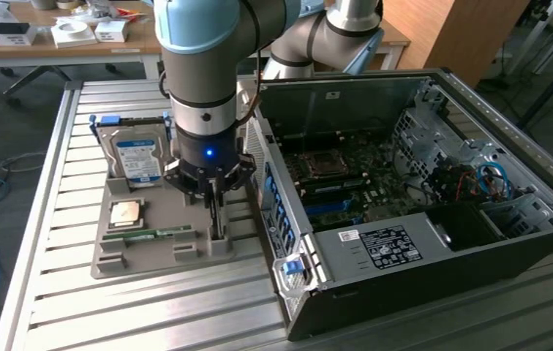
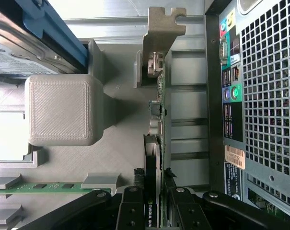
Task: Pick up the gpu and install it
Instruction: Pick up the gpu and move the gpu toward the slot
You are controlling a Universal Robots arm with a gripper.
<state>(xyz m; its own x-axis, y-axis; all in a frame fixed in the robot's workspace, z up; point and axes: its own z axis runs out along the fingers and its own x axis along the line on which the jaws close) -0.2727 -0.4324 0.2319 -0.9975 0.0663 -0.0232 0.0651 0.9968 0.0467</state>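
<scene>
Left of centre in the exterior view, a robot arm [image 1: 203,66] points straight down over a grey holding tray [image 1: 164,212] on a slatted metal table [image 1: 72,307]. Its gripper [image 1: 208,191] straddles the gpu [image 1: 217,223], a thin dark card standing on edge in a slot on the tray's side nearest the open computer case [image 1: 423,219], so its narrow upper edge is offered for grasping. In the wrist view the black fingers [image 2: 133,203] are part-closed and seem pressed against both faces of the card, which appears seated in its slot, not yet lifted. Its pale bracket [image 2: 161,28] stands at one end. A hard drive [image 1: 138,155], a processor chip [image 1: 125,213] and a green memory stick [image 1: 150,235] sit in the tray's other holders.
</scene>
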